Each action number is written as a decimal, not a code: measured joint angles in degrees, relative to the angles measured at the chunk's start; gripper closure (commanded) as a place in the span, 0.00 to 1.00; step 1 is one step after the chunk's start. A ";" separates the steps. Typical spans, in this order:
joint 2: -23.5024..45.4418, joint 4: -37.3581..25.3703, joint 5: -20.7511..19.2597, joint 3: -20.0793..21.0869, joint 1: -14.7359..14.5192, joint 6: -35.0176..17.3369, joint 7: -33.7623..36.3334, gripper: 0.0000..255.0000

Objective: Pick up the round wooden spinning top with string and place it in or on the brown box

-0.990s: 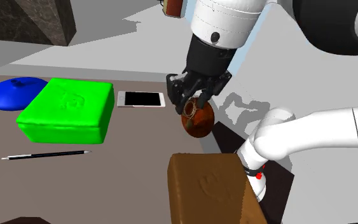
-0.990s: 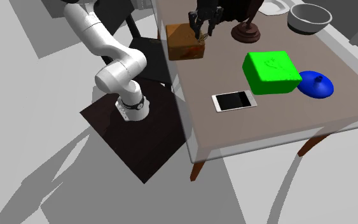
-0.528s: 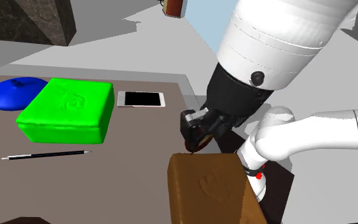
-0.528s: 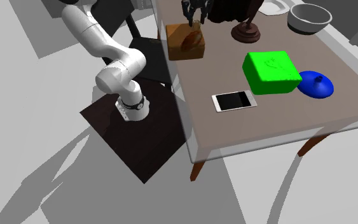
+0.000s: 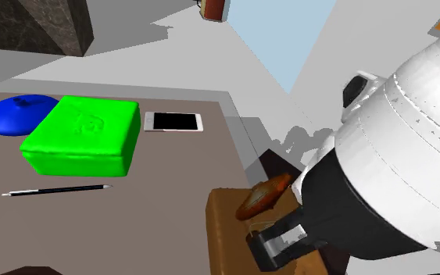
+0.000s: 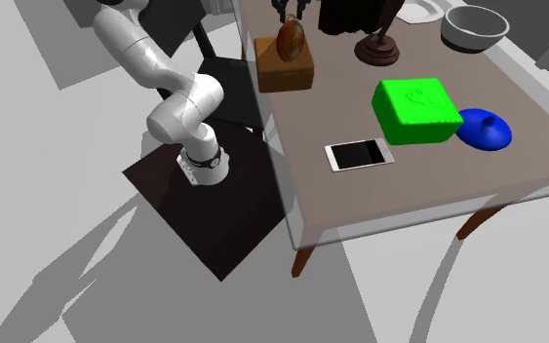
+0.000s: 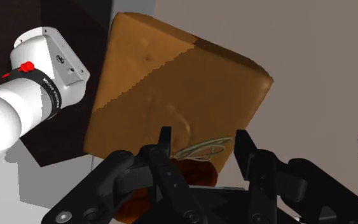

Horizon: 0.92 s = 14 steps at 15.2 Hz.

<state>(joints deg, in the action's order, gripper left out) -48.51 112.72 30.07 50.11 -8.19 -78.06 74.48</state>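
Gripper: the gripper pinches the spinning top. In the wrist view its two black fingers stand apart, one on each side of the top's string end.
Spinning top: reddish brown, held right over the brown box. I cannot tell whether it touches the box's upper face.
Wrist view: a pale string is looped on the top between the fingers. The box lies beyond it, with the arm's white base beside the box.
Shoulder view: the top hangs slanted at the far right of the box. The arm's big white link covers that view's near right.
Second exterior view: the top looks upright, and the box sits at the table edge next to the dark stand.
Left in shoulder view: a green box, a blue lid and a pen.
Far in shoulder view: a phone, just beside the green box.
Second exterior view's far right: a grey bowl.
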 measured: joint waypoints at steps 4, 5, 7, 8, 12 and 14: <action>-0.36 -0.55 1.80 2.63 0.00 -0.55 2.43 1.00; -0.77 0.44 2.12 2.83 -0.25 -1.19 2.33 1.00; -1.41 2.21 2.69 3.29 -0.60 -2.41 2.14 1.00; -1.73 3.13 2.93 3.47 -0.78 -3.03 1.96 1.00; -2.63 6.01 4.05 4.66 -1.20 -5.35 1.67 1.00; -3.02 6.96 4.42 4.90 -1.43 -6.15 1.56 1.00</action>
<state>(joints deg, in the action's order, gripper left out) -51.53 119.68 34.50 55.02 -9.61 -84.22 76.04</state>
